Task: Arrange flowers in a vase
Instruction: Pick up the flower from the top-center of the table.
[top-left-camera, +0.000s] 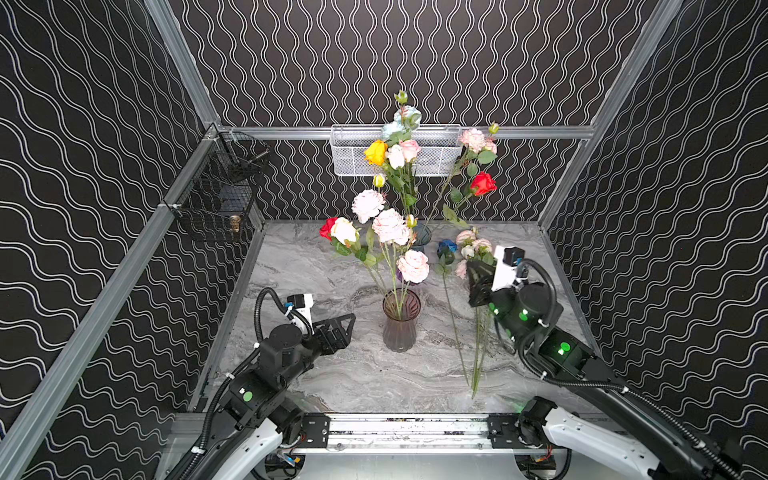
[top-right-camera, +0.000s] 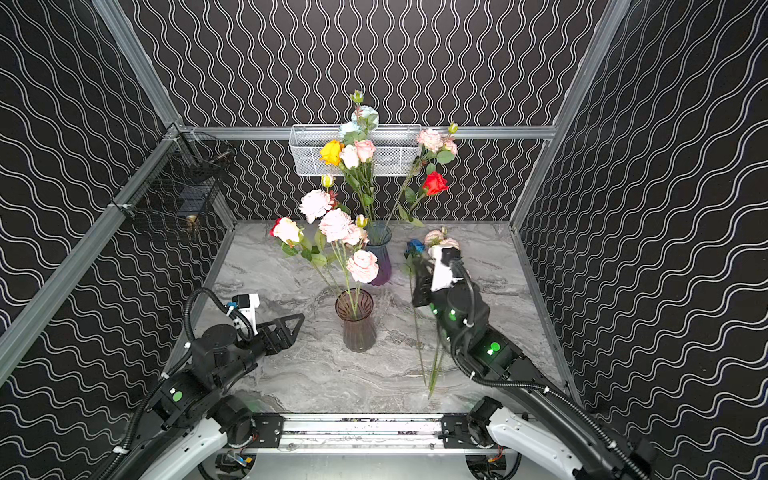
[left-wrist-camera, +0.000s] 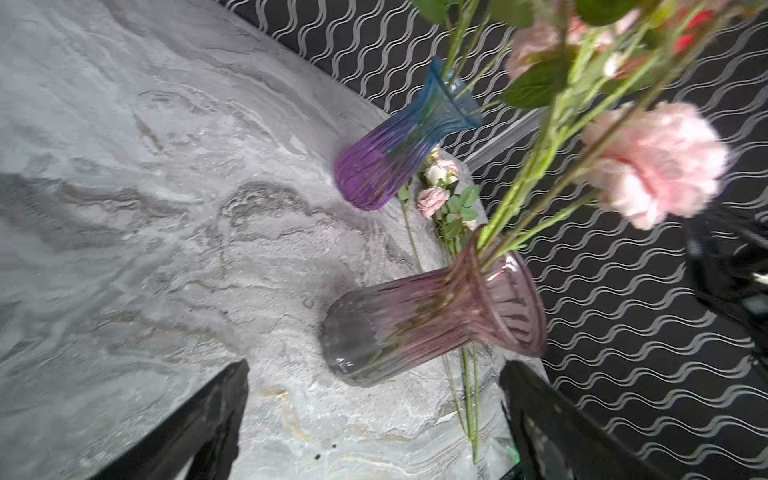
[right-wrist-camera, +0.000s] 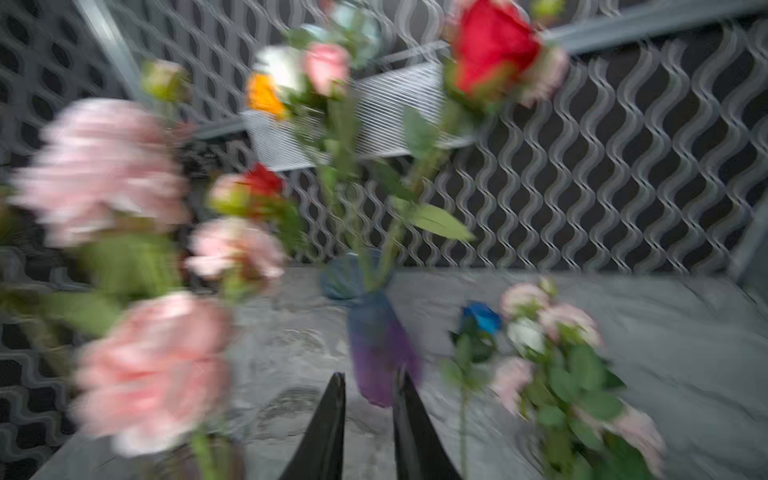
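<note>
Flowers in three groups. Loose flowers lie flat on the marble table at the robot's right, stems toward the front edge, with a blue rose and a pale pink spray at the far end. Pink peonies with a white and a red rose stand in the near pinkish vase. A yellow rose, a red rose and pale blooms stand in the blue-purple vase by the back wall, in front of the white mesh basket. The right gripper hangs above the bloom end of the loose flowers and overlaps the pink spray in both top views. In the blurred right wrist view its fingers are drawn near each other with a narrow gap and nothing between them. There the blue rose and pink spray lie off to one side, apart from the tips, and the blue-purple vase stands beyond the gap. The left gripper hangs well above the table beside the pinkish vase on the robot's left, apart from it. Its fingers are spread wide and empty, with the base of the pinkish vase just beyond them. A black wire basket hangs on the left wall.
</note>
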